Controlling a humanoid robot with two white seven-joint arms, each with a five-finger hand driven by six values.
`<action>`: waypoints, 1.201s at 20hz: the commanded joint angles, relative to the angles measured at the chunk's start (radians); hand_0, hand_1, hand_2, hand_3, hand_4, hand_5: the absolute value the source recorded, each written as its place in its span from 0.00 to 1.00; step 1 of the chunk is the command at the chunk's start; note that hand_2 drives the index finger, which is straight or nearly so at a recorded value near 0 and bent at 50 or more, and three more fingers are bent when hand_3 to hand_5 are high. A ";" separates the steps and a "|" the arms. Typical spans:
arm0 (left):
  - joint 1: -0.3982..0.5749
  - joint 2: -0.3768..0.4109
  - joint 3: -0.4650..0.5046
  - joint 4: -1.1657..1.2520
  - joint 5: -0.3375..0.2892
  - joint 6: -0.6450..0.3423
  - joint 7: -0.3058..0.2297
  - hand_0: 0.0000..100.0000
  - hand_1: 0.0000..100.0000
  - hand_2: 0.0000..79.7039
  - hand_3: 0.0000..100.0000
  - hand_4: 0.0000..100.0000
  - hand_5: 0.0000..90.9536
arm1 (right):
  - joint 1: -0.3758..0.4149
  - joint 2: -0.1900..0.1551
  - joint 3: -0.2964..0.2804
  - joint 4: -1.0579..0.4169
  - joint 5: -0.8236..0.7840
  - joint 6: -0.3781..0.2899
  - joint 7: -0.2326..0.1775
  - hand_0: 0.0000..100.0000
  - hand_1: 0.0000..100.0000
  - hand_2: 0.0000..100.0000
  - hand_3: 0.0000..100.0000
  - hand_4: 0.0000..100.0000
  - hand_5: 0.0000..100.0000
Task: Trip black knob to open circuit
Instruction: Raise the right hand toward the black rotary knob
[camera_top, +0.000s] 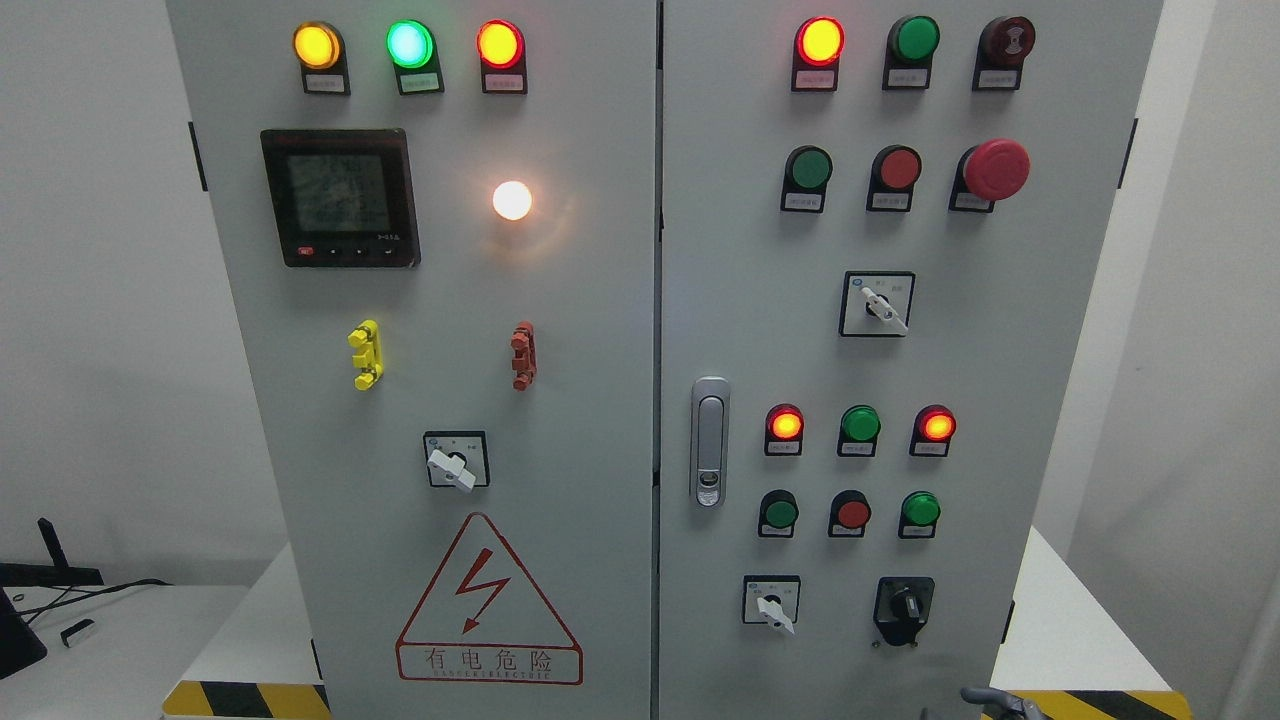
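Black knob (905, 605) sits at the lower right of the grey cabinet (560, 330), right of a white selector (772, 603). Only the right hand (1000, 703) shows, a grey sliver at the bottom edge; whether its fingers are apart or together cannot be told. Risk: 3 similar selectors invite a wrong turn. Legible: 有电危险 on the warning triangle (489, 600); other labels too small.

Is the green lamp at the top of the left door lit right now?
On. The green lamp glows bright, like the amber lamp and red lamp beside it.
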 joint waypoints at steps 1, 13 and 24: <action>0.000 0.001 0.000 0.000 -0.031 0.000 0.000 0.12 0.39 0.00 0.00 0.00 0.00 | -0.053 0.001 0.003 0.072 0.001 -0.001 0.002 0.28 0.75 0.44 0.85 0.88 0.98; 0.000 0.001 0.000 -0.001 -0.031 0.000 0.000 0.12 0.39 0.00 0.00 0.00 0.00 | -0.098 0.001 0.003 0.098 0.001 0.010 0.002 0.28 0.74 0.45 0.85 0.87 0.98; 0.000 -0.001 0.000 0.001 -0.031 0.000 0.000 0.12 0.39 0.00 0.00 0.00 0.00 | -0.141 0.001 0.001 0.156 0.001 0.010 0.002 0.28 0.72 0.46 0.85 0.87 0.98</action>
